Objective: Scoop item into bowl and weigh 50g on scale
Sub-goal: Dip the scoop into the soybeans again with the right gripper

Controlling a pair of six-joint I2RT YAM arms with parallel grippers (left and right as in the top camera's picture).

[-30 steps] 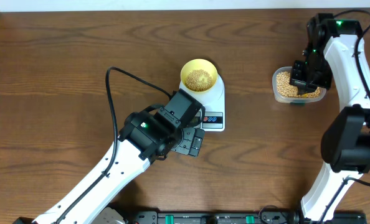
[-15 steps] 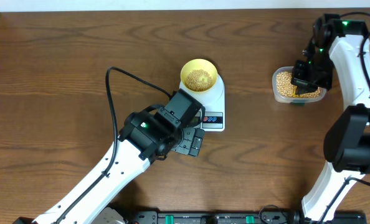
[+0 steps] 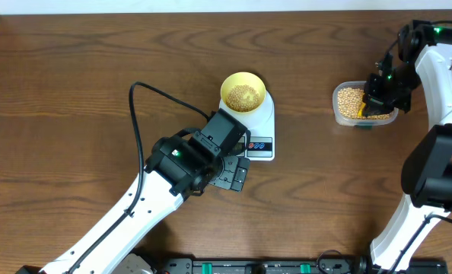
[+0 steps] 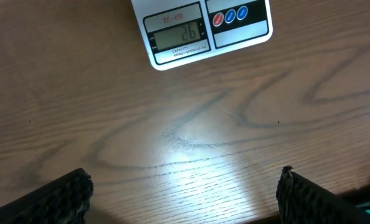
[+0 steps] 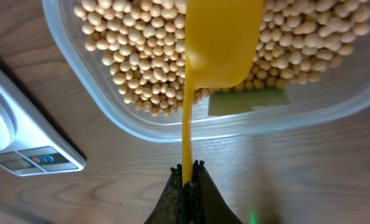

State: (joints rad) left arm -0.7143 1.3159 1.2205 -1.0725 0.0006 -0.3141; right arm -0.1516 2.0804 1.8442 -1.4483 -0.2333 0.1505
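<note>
The pale-yellow bowl [image 3: 243, 93] holds a layer of tan beans and stands on the white scale [image 3: 262, 144]. In the left wrist view the scale's display [image 4: 175, 35] reads 26. My left gripper [image 3: 234, 173] [image 4: 185, 186] hovers open over bare wood just in front of the scale's button end. More beans [image 3: 348, 99] [image 5: 141, 56] fill a clear tub [image 3: 337, 113] at the right. My right gripper [image 3: 376, 101] [image 5: 189, 168] is shut on the handle of a yellow scoop [image 5: 221, 43], whose cup hangs over the beans in the tub.
A black cable [image 3: 138, 114] loops over the table left of the left arm. A black rail [image 3: 256, 266] runs along the front edge. The right arm's base link [image 3: 439, 175] stands at the right edge. The scale's corner [image 5: 23, 146] shows left of the tub.
The right gripper has turned in place, keeping the scoop over the tub and uncovering more beans. The left arm has not moved.
</note>
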